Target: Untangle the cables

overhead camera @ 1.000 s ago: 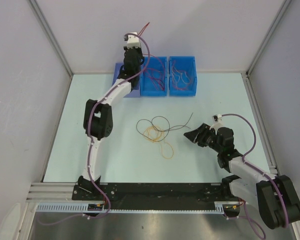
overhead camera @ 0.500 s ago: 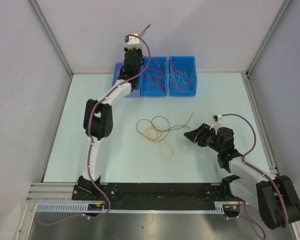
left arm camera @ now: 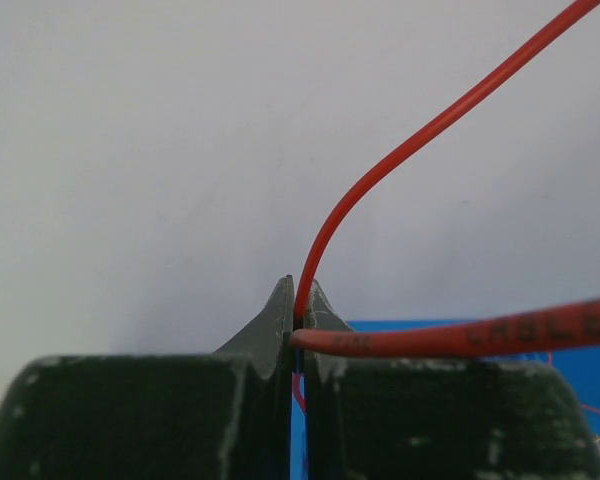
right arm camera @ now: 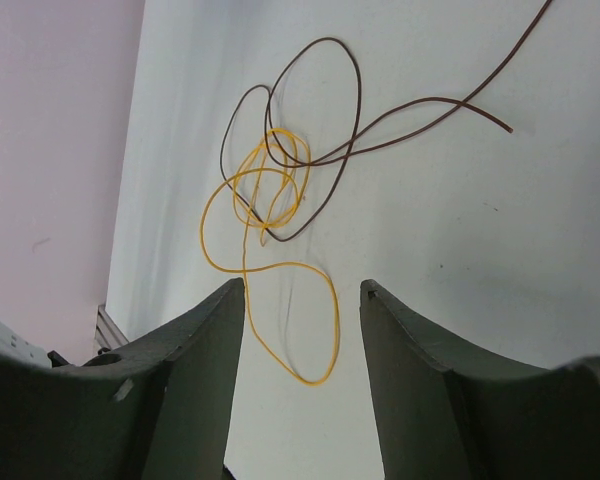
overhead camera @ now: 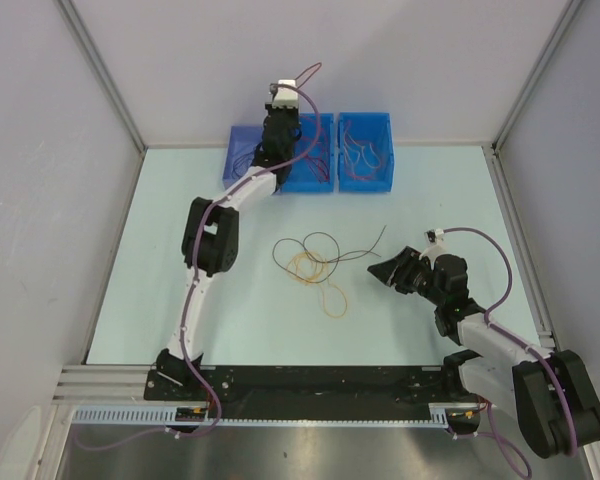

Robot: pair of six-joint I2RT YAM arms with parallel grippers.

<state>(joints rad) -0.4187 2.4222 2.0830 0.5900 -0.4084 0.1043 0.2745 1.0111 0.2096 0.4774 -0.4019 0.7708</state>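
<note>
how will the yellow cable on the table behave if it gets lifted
Probably floppy: the yellow cable lies in loose curls. Likely light, being so thin. It may drag the dark cable along, since their loops overlap.

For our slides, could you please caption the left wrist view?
Left fingers shut on a red cable, blue bin behind.

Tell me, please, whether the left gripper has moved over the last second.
Yes. The left gripper, shut on a red cable, has shifted right, from over the leftmost blue bin toward the middle bin.

Red cable (left arm camera: 450, 113) glossy and smooth; left hand (left arm camera: 298, 300) matt dark plastic.
</note>
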